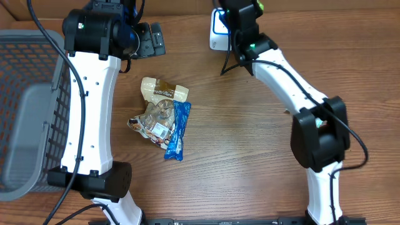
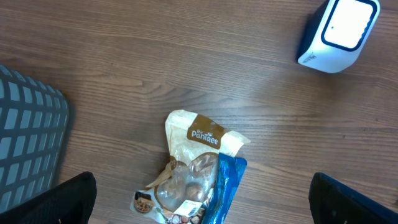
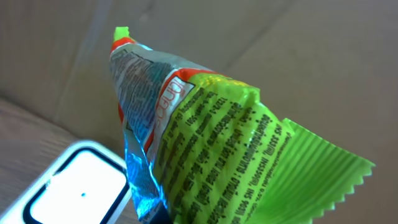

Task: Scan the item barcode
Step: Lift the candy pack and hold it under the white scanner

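Overhead view, clock face laid over the worktop [image 1: 250,137], 12 at the far edge.

- Right end effector [image 1: 240,14]: at about 12 o'clock, up over the white scanner [image 1: 217,28]. Jaws together, clamped on the green packet [image 3: 211,143].
- Green packet, the task's thing: off the worktop, in the right end effector's grip. In the right wrist view it stands close to the lens, with small black print on the green side, a silver and orange panel beside it and a zigzag-cut seal at 4 o'clock of that frame. The scanner's lit white face lies below it, at 7 o'clock of the frame. I cannot tell whether a barcode faces the scanner.
- Left end effector [image 1: 147,40]: at about 11 o'clock, jaws wide apart and holding nothing. Its two dark fingers [image 2: 62,199] sit in the bottom corners of the left wrist view.
- Pile at the centre of the worktop: a cream Pantree bag [image 1: 164,92] at the pile's 12 o'clock, its clear window below, and a blue packet [image 1: 178,131] along the pile's 3 o'clock side.
- Grey mesh basket [image 1: 25,106]: at 9 o'clock, apart from the pile.
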You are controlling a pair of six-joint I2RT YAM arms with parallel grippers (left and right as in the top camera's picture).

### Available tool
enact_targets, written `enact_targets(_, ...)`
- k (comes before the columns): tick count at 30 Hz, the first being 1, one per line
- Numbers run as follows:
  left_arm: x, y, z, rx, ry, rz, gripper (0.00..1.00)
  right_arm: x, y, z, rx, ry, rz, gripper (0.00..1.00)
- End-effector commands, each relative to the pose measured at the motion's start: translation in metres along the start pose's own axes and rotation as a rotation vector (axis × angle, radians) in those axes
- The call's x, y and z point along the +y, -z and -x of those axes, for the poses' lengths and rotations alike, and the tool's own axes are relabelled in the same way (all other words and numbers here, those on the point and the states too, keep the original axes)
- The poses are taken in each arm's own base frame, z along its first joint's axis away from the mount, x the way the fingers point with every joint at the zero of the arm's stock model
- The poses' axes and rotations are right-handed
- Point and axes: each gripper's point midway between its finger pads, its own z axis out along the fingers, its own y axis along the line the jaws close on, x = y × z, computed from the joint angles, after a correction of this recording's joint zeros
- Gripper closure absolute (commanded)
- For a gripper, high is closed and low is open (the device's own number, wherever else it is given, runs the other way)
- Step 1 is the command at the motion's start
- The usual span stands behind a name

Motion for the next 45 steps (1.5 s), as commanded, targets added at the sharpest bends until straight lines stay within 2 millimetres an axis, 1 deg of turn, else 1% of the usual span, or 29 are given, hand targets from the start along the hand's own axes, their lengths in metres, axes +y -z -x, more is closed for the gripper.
enact_targets(1,-0.001,-0.002,-0.001,0.007,0.018,0.001,0.00,0.009,-0.013,0.002,-0.037,0.127,0.003,0.96)
enact_targets(4,-0.001,-0.002,-0.001,0.007,0.018,0.001,0.00,0.025,-0.018,-0.001,-0.059,0.172,0.055,0.96)
enact_targets(8,-0.001,-0.002,-0.001,0.007,0.018,0.001,0.00,0.028,-0.023,-0.002,-0.070,0.177,0.049,0.96)
enact_targets(11,-0.001,-0.002,-0.001,0.007,0.018,0.001,0.00,0.028,-0.022,-0.001,-0.077,0.192,0.045,0.96)
enact_targets(13,-0.001,-0.002,-0.001,0.007,0.018,0.001,0.00,0.025,-0.022,0.004,-0.095,0.211,0.031,0.96)
enact_targets(17,-0.001,-0.002,-0.001,0.007,0.018,0.001,0.00,0.017,-0.019,0.022,-0.161,0.273,-0.020,0.96)
enact_targets(20,-0.001,-0.002,-0.001,0.007,0.018,0.001,0.00,0.008,-0.016,0.037,-0.214,0.280,-0.065,0.96)
enact_targets(22,-0.001,-0.002,-0.001,0.007,0.018,0.001,0.00,0.007,-0.015,0.043,-0.242,0.291,-0.070,0.96)
enact_targets(27,-0.001,-0.002,-0.001,0.007,0.018,0.001,0.00,0.013,-0.015,0.047,-0.283,0.299,-0.030,0.96)
enact_targets(32,-0.001,-0.002,-0.001,0.007,0.018,0.001,0.00,0.008,-0.018,0.051,-0.325,0.282,-0.054,0.96)
enact_targets(36,-0.001,-0.002,-0.001,0.007,0.018,0.001,0.00,0.015,-0.024,0.045,-0.338,0.290,-0.023,0.96)
enact_targets(45,-0.001,-0.002,-0.001,0.007,0.018,0.001,0.00,0.033,-0.037,0.023,-0.297,0.306,0.006,0.96)
